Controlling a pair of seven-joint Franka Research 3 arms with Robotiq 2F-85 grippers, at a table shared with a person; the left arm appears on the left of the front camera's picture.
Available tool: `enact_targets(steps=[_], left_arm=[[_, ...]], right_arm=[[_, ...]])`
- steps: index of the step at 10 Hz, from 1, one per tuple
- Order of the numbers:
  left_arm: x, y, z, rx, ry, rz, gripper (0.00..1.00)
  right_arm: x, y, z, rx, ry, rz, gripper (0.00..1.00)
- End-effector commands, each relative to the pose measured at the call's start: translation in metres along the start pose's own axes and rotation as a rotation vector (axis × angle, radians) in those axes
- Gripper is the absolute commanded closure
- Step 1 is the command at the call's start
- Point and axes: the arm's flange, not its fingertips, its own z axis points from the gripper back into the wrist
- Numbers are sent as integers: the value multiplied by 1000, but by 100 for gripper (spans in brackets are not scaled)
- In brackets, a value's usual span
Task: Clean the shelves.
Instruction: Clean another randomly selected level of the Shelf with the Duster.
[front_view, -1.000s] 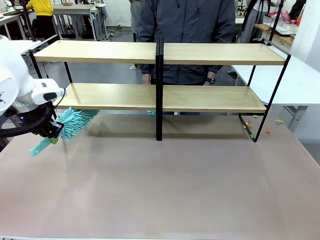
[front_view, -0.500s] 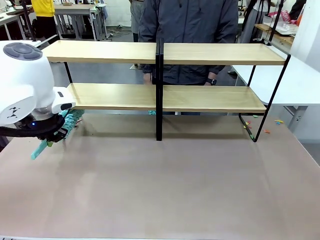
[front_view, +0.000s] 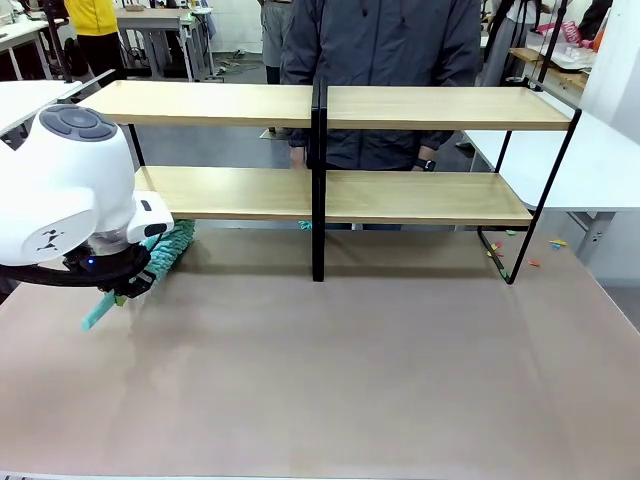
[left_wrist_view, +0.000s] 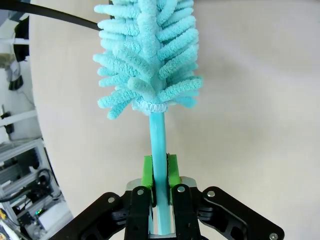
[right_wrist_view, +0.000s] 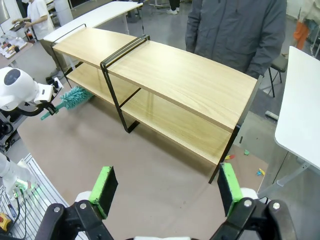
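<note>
Front view — shelves (front_view: 420, 198): light-wood boards, black frame; left gripper (left_wrist_view: 160, 170) clamps teal duster (left_wrist_view: 150, 60), right gripper (right_wrist_view: 166, 192) spread

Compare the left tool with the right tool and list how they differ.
The left tool is shut on the handle of the teal duster; the right tool is open and empty. The left tool sits low near the left end of the shelves; the right tool hangs high above the table, looking down. Both are black with green pads.
</note>
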Motion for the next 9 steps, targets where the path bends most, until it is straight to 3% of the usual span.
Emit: enact_targets(steps=[1, 3, 6, 9], left_arm=[[-13, 4, -9, 36, 6, -30, 87], [-12, 5, -12, 126, 64, -18, 87], [-16, 13, -13, 253, 120, 96, 87], [-20, 1, -5, 305, 20, 190, 87]], right_arm=[[1, 1, 0, 7, -8, 1, 0], [1, 1, 0, 7, -8, 1, 0], [1, 1, 0, 7, -8, 1, 0], [1, 1, 0, 7, -8, 1, 0]])
